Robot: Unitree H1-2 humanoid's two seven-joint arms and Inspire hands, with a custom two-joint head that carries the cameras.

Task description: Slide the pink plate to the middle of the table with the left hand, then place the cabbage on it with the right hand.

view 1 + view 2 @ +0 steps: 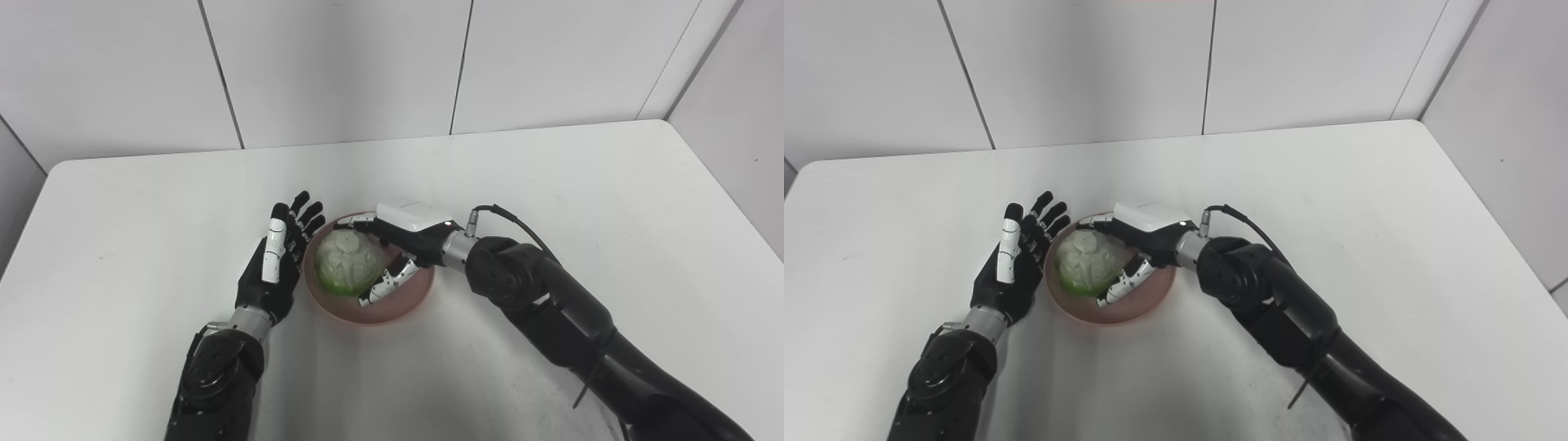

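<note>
The pink plate (401,304) lies near the middle of the white table. On it rests the cabbage (346,264), pale with a green underside. My right hand (409,237) reaches in from the right and wraps the cabbage, with fingers over its far side and the thumb along its near right side, so it is shut on it. My left hand (275,264) stands open just left of the plate, fingers spread and pointing away, with the palm side at the plate's left rim. I cannot tell whether it touches the rim.
The white table (551,184) runs to a wall of grey panels at the back. Its right edge (729,190) lies near a side wall. A black cable (517,222) loops off my right wrist.
</note>
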